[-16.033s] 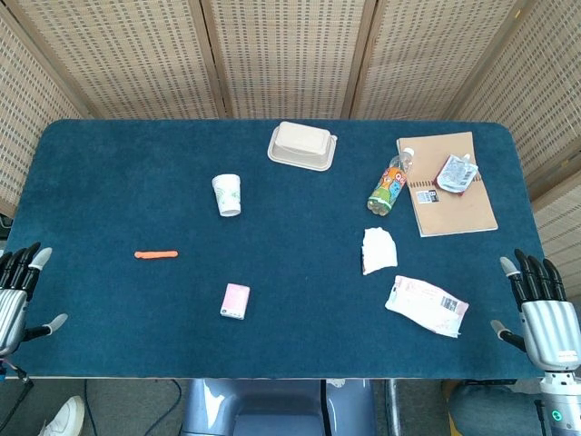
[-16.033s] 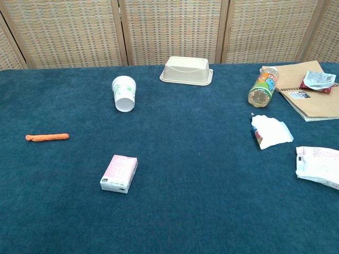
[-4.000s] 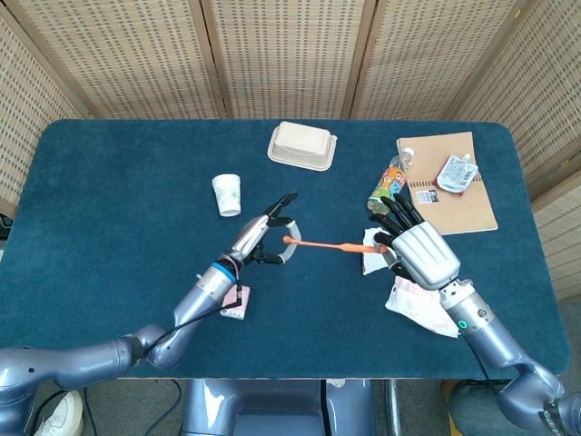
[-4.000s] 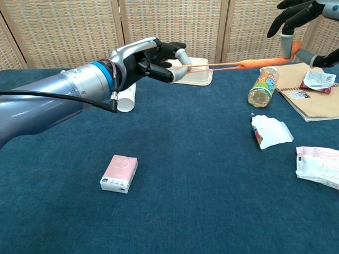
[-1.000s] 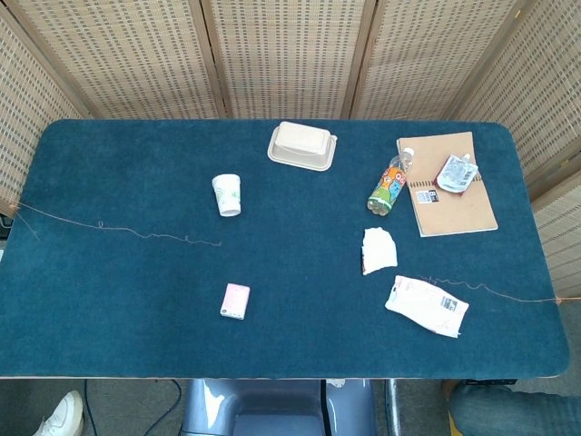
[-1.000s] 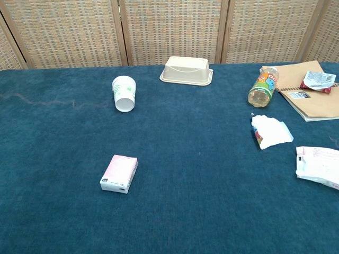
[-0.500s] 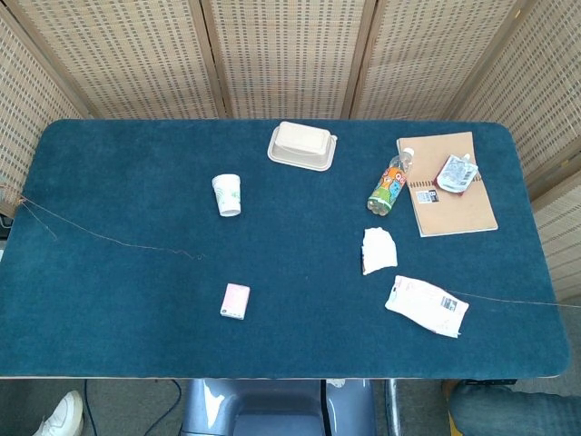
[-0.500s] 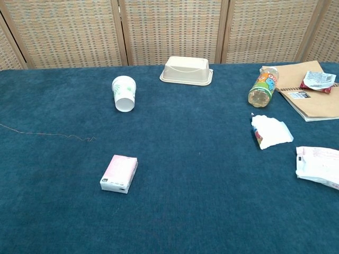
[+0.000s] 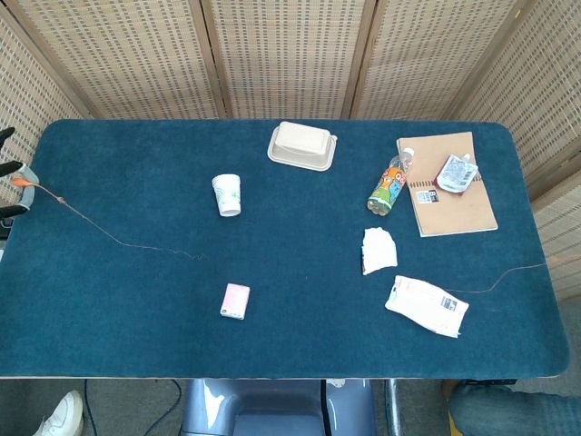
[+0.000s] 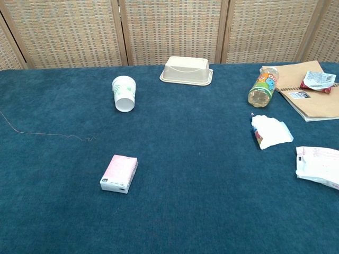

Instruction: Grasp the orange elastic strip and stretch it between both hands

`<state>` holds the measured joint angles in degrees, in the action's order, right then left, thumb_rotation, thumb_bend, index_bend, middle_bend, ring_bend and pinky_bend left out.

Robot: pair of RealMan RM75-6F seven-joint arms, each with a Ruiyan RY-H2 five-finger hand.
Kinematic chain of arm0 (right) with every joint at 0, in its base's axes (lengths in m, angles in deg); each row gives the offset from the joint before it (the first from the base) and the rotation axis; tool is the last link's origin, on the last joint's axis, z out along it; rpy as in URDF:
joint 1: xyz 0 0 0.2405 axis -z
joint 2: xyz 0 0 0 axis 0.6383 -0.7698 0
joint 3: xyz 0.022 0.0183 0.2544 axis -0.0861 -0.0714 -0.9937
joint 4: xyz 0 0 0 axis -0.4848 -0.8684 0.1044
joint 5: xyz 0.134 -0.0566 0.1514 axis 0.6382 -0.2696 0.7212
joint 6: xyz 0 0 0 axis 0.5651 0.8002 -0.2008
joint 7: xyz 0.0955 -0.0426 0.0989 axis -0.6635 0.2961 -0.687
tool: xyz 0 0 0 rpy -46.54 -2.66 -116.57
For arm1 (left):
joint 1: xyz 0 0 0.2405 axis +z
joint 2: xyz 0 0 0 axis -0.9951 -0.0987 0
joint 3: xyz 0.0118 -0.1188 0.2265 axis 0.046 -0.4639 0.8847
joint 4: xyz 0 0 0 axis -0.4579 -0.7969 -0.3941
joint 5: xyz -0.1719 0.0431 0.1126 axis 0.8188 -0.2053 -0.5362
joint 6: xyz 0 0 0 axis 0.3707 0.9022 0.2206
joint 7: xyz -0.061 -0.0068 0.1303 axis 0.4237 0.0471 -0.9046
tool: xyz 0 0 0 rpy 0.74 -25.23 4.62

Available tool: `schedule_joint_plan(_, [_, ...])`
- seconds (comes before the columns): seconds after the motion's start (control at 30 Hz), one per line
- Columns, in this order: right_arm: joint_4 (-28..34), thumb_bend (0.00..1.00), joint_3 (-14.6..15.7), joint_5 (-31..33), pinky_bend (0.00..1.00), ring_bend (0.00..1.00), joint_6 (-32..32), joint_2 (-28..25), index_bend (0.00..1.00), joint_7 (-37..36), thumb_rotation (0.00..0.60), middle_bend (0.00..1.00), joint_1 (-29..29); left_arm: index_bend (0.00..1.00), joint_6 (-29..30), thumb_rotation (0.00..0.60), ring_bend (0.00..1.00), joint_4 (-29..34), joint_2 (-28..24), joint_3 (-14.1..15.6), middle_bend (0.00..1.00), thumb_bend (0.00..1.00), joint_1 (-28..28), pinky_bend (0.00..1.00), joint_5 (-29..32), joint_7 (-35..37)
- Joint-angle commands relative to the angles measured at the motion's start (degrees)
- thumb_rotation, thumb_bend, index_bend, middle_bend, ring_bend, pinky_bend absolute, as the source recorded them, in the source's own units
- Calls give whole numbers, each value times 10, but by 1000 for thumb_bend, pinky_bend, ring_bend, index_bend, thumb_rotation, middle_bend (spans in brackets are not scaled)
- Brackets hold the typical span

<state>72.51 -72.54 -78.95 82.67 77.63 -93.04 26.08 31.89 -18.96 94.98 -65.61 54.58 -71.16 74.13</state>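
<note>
Half a second on, the left hand (image 9: pixel 9 173) has edged into sight at the table's far-left edge, pinching an orange nub of the orange soft clay (image 9: pixel 100 231). From that hand the clay runs right and nearward as a hair-thin thread, its long axis left-to-right, ending slack in mid-table. Another thin strand (image 9: pixel 497 281) trails off the right edge; the right hand is out of sight.

blue table (image 9: pixel 136 318) | cup (image 9: pixel 227 193), pink box (image 9: pixel 234 301), bottle (image 9: pixel 388 187), notebook (image 9: pixel 454 204), perhaps thread (image 9: pixel 127 243)
</note>
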Motion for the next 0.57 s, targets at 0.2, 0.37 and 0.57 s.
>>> schedule_joint_plan(0.2, [342,695,-22,-39,121,70,-8,-121,768,139,600,357,-77,737,46,600,0,103,-39,8,0,527,12,0,-26,-65])
schedule_joint_plan(0.37, [442,695,-29,-52,121,73,-29,-131,768,178,600,357,-102,728,62,600,0,153,-56,14,0,525,27,0,-27,-104])
schedule_joint_plan(0.57, [511,695,-34,-59,121,75,-52,-117,768,216,600,357,-121,723,68,600,0,208,-71,20,0,526,46,0,-16,-159])
